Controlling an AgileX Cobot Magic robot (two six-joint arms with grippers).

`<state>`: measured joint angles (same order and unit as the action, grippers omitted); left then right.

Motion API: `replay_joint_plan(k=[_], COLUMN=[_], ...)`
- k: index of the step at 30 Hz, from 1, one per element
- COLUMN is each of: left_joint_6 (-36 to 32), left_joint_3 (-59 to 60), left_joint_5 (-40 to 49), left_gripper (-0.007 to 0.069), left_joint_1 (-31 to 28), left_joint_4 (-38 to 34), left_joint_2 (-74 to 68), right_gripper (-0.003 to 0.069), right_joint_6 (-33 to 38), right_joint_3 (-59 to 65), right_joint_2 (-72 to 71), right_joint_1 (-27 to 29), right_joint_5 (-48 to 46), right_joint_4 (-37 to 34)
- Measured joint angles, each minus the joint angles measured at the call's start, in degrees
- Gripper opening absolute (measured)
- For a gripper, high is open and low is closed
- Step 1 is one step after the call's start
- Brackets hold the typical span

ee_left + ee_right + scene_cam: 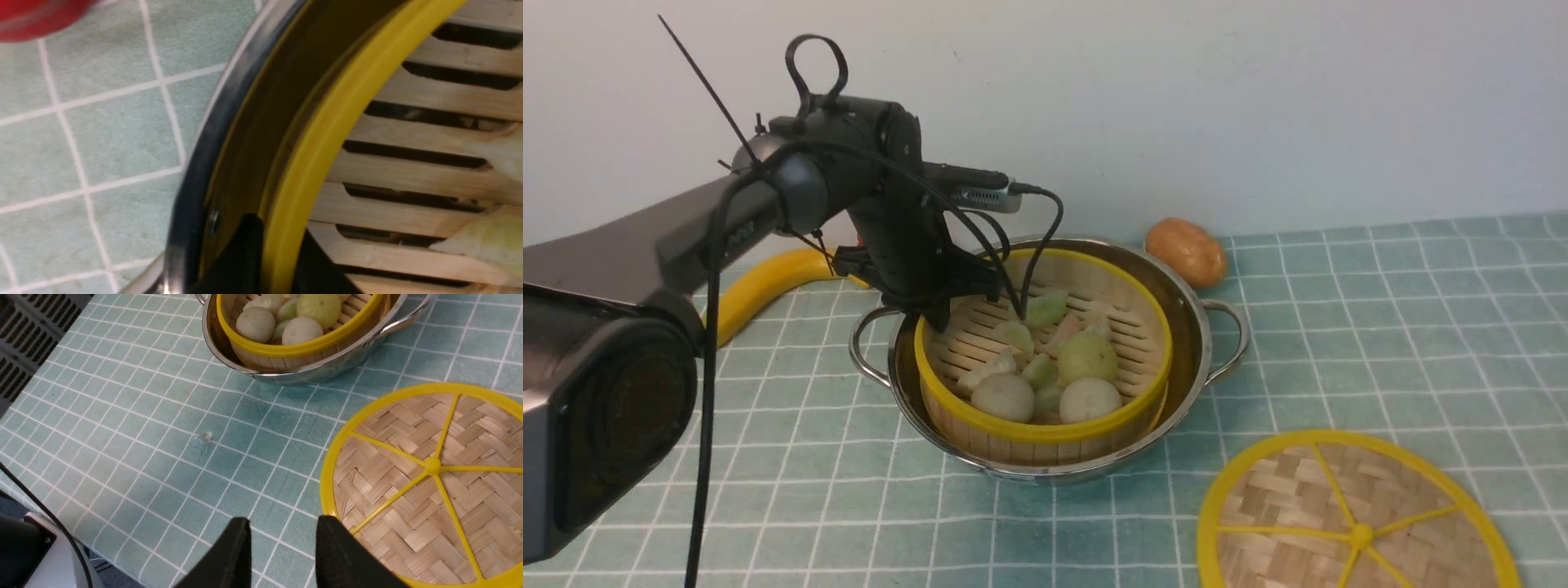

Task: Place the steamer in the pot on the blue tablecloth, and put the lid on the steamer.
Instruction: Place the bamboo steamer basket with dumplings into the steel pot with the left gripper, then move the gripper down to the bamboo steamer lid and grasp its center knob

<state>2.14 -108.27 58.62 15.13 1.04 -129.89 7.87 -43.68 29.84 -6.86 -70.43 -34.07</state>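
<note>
Your left gripper (278,230) clamps the yellow-rimmed bamboo steamer (408,175) inside the shiny steel pot (192,192); right gripper (282,526) gapes beside the flat woven lid (429,469).

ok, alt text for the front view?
The left end effector clasps the left rim of the steamer, which sits in the pot on the blue tablecloth with food inside. The lid lies flat at front right; a potato lies behind the pot, a banana to its left.
</note>
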Motion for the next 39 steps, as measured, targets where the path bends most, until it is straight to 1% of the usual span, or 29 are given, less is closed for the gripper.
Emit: replay_joint_plan(k=[5, 15, 20, 21, 24, 25, 27, 29, 30, 31, 32, 34, 36, 38, 39], left_joint_6=[-0.17, -0.22, -0.69, -0.69, -0.69, -0.69, -0.82, -1.70, -2.88, -3.95, -4.82, -5.44, -6.13, -6.24, -6.24], left_joint_3=[-0.28, -0.56, -1.35, -1.98, -7.11, -7.92, -11.69, -16.05, -19.04, -21.50, -23.34, -24.81, -26.35, -26.68, -26.68], left_joint_5=[-2.05, -2.43, -1.03, -0.25, 3.96, 4.44, 6.50, 8.70, 10.09, 10.48, 10.51, 10.50, 10.50, 10.57, 10.62], left_gripper=[0.0030, 0.0033, 0.0081, 0.0107, 0.0239, 0.0256, 0.0332, 0.0406, 0.0456, 0.0498, 0.0523, 0.0540, 0.0559, 0.0553, 0.0541], left_joint_1=[0.00, 0.00, 0.00, 0.00, 0.00, 0.00, 0.00, 0.00, 0.00, 0.00, 0.00, 0.00, 0.00, 0.00, 0.00], left_joint_4=[-2.09, -2.49, -2.83, -2.97, -3.11, -3.17, -3.19, -3.19, -3.19, -3.19, -3.06, -2.91, -2.18, -1.68, -1.04], left_joint_2=[-0.94, -1.22, -1.29, -1.43, -1.64, -1.64, -1.15, -0.31, 0.95, 2.74, 4.23, 6.07, 11.66, 16.69, 19.21], right_gripper=[0.0243, 0.0243, 0.0243, 0.0243, 0.0243, 0.0243, 0.0243, 0.0243, 0.0243, 0.0243, 0.0243, 0.0243, 0.0243, 0.0243, 0.0243], right_joint_6=[-0.35, -1.46, -1.46, -1.46, -1.46, -1.46, -1.46, -1.47, -1.47, -1.47, -1.37, -0.83, 2.75, 6.71, 9.74], right_joint_3=[0.00, 0.00, 0.00, 0.00, 0.00, 0.00, 0.00, 0.00, 0.00, 0.00, 0.00, 0.00, 0.00, 0.00, 0.00], right_joint_2=[0.00, 0.00, 0.00, 0.00, 0.00, 0.00, 0.00, 0.00, 0.00, 0.08, 0.16, 0.47, 2.42, 4.78, 6.97], right_joint_1=[0.00, 0.00, 0.00, 0.00, 0.00, 0.00, 0.00, 0.00, 0.00, 0.00, 0.00, 0.00, 0.00, 0.00, 0.00], right_joint_5=[0.00, 0.00, 0.00, 0.00, 0.00, 0.00, 0.00, 0.00, 0.31, 1.74, 3.32, 5.07, 8.59, 9.23, 9.02], right_joint_4=[0.00, 0.00, 0.00, 0.00, -0.01, -0.01, -0.06, -0.29, -0.81, -1.97, -2.88, -4.45, -11.13, -17.10, -21.65])
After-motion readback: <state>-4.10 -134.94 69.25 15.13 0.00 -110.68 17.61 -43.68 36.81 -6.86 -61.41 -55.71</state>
